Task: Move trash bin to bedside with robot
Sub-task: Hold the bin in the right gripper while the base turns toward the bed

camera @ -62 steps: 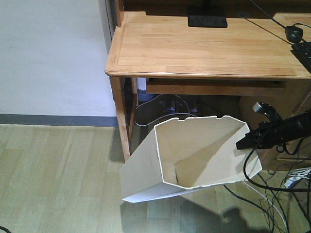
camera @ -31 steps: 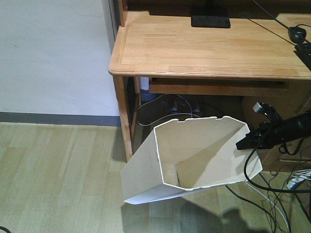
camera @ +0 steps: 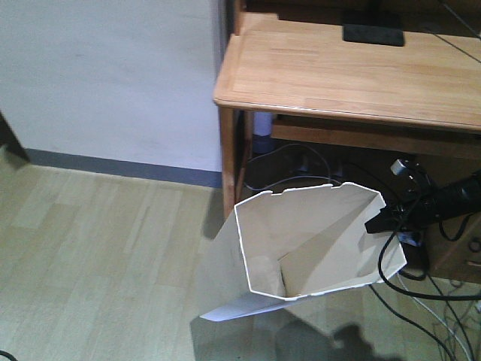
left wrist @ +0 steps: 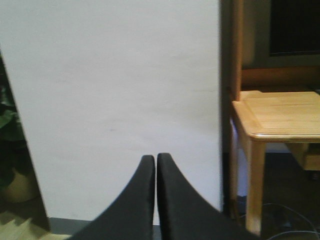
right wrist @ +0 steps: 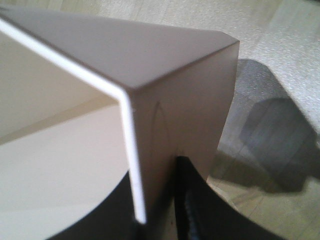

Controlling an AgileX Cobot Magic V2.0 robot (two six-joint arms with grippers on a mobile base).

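**Bin gripped by the desk, bedside nowhere in sight**

Exterior front-facing view: places the trash bin point(camera: 316, 226) at lower centre of the frame. Has it tilted with its open mouth towards the camera, just in front of the desk leg point(camera: 229, 158) and below the tabletop point(camera: 353, 71). Catches the right gripper point(camera: 373, 223) at the right side of the bin's rim, reaching in from the right edge of the frame among loose black cables point(camera: 391, 274). Takes in pale wooden floor point(camera: 98, 248) and a white wall point(camera: 113, 75) on the left, but nothing of the bedside. Cannot settle from here whether the bin's base rests on the floor or hangs just clear of it.

Left wrist view: shows the left gripper point(left wrist: 156, 159) with its black fingers pressed together and holding nothing. Faces the wall, with the tabletop at the right of the frame and a scrap of green plant point(left wrist: 9, 120) at the far left. Gives no sight of the bin.

Right wrist view: supplies what the front view lacks, namely the fingers point(right wrist: 200, 220) pinched onto the bin's wall just below its thin white rim, seemingly one inside and one outside. Loses the room in exchange, apart from floor and shadow at the right.

Reads, as a judgement, as grasp made and nearly the whole carry to the bedside left to do.
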